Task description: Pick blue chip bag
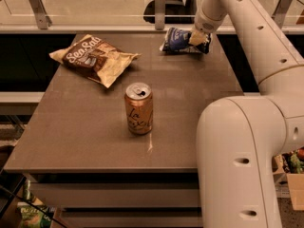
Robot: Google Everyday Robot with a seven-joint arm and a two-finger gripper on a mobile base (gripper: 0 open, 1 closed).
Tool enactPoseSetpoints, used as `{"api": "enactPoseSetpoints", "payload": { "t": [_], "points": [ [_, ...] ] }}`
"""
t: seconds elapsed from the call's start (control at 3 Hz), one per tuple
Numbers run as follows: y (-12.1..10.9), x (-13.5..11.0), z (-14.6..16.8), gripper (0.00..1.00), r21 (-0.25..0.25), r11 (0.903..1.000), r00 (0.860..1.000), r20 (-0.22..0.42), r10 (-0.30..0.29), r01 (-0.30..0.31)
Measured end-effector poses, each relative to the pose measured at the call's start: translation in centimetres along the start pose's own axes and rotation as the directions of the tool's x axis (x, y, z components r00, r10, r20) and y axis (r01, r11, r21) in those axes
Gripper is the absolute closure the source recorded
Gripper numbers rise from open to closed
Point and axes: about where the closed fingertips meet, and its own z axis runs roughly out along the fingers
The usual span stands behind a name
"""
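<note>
The blue chip bag (178, 40), small, dark blue and crinkly with white edges, lies at the far right of the brown table (95, 132), close to its back edge. My gripper (197, 37) comes down from the white arm (237, 18) onto the bag's right half and is in contact with it. Part of the bag shows on both sides of the gripper. The bag's underside looks level with the tabletop.
A larger brown-and-tan "Sea Salt" bag (92, 58) lies at the back left. An orange drink can (138, 108) stands upright mid-table. The robot's white body (242, 160) fills the right foreground. A railing with metal posts (160, 6) runs behind the table.
</note>
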Motion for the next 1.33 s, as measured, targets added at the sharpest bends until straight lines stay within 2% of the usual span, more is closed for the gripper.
{"api": "enactPoseSetpoints", "payload": {
  "t": [1.0, 1.33],
  "points": [
    [0.12, -0.06, 0.51, 0.12, -0.005, 1.0000, 1.000, 0.000, -0.001, 0.001],
    [0.22, -0.10, 0.92, 0.00, -0.009, 1.0000, 1.000, -0.001, -0.002, 0.002]
  ]
}}
